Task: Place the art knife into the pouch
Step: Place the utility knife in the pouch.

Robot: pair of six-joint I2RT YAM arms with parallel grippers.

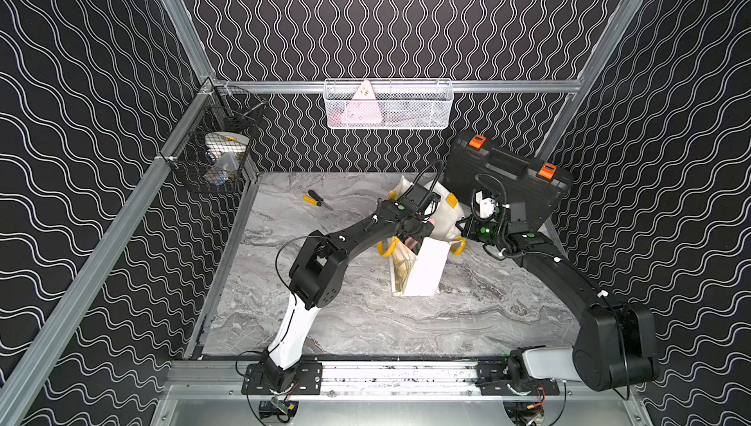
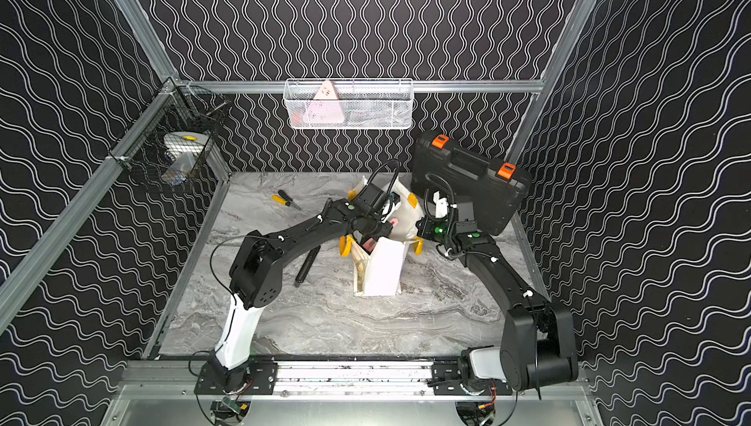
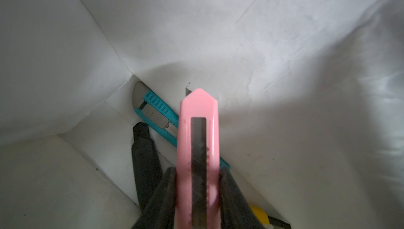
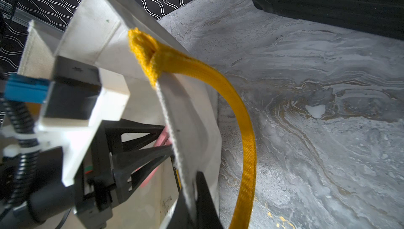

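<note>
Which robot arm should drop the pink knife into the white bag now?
The left. The left gripper holds the pink knife inside the pouch, above a blue knife, so it probably only needs to open. The right gripper is shut on the pouch's rim, holding it open.

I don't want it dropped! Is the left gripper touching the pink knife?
Touching. In the left wrist view, the left gripper clamps the pink knife on both sides.
</note>
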